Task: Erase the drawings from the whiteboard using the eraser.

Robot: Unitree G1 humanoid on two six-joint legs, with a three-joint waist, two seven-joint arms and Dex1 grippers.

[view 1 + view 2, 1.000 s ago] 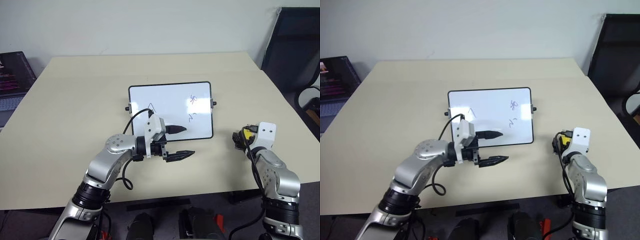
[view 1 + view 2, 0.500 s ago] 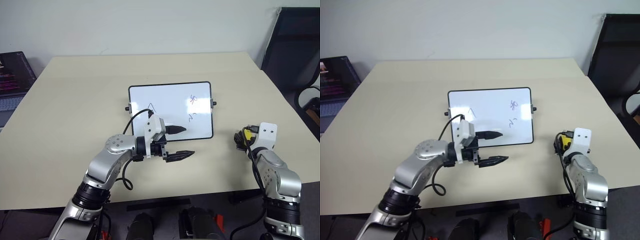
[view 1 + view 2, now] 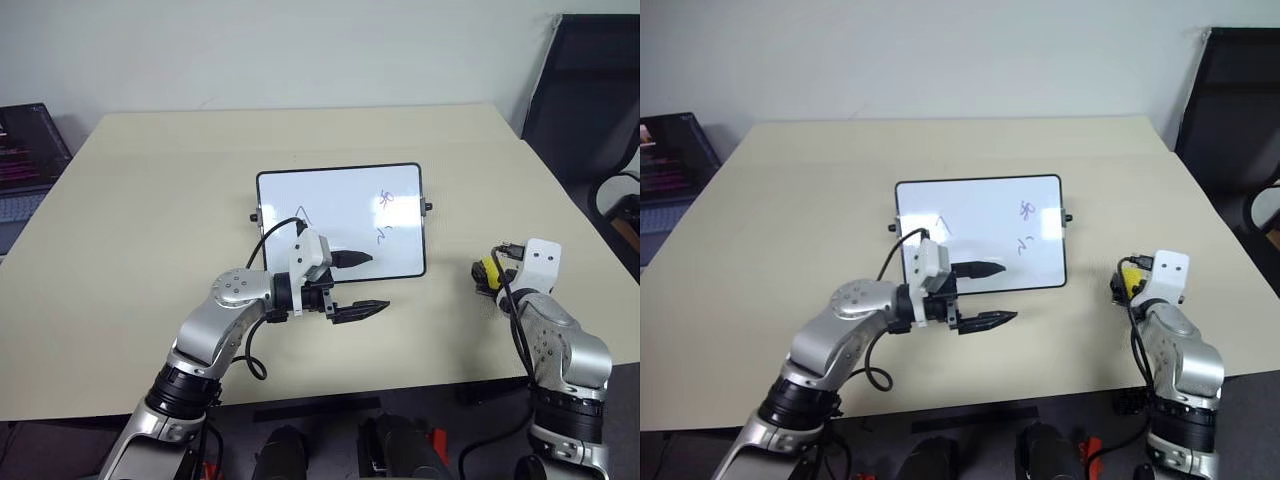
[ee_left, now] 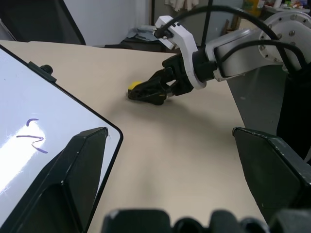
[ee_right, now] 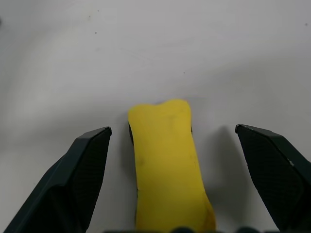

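Your right hand (image 5: 160, 194) is spread wide with the eraser (image 5: 167, 165) lying between its two fingers (image 5: 82, 170), neither finger touching it; the yellow block rests on the worktop (image 3: 150, 200). Your left hand (image 3: 358, 285) hangs spread too, pinching nothing, pointing across toward the right one: one finger is over the near edge of the whiteboard (image 3: 340, 200), the other over bare worktop just in front of it. Beyond that hand, on the board, you can see the drawings (image 3: 384, 215): a caret mark close to the wrist and squiggles farther toward the board's right side.
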